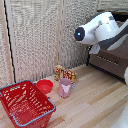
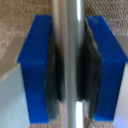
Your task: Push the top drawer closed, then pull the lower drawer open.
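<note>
The wrist view shows the gripper (image 2: 69, 67) clamped on a slim silver bar handle (image 2: 70, 30). The two blue fingers (image 2: 36, 70) stand one on each side of the bar, their dark pads pressed against it, so the jaws are closed on the handle with no gap showing. Behind the bar is a blurred surface; what it belongs to cannot be told from this view.

In the exterior view the white arm (image 1: 102, 29) reaches in from the exterior view's right and ends at the brown cabinet (image 1: 120, 52), which stands at the right edge of the wooden floor (image 1: 95, 100). The arm hides the gripper and the upper part of the cabinet. Below the arm one dark brown drawer front with a thin pale handle line is visible, the lower drawer (image 1: 107, 62). The top drawer is mostly hidden behind the arm, and whether it is pushed in cannot be told.

On the floor, well apart from the cabinet, a red basket (image 1: 25, 102) sits at the near left corner. Just beyond it lies a small red bowl (image 1: 44, 86). Beside the bowl stands a pink cup (image 1: 64, 87), and behind the cup, near the woven screen (image 1: 35, 35), a yellow and red box (image 1: 65, 74).
</note>
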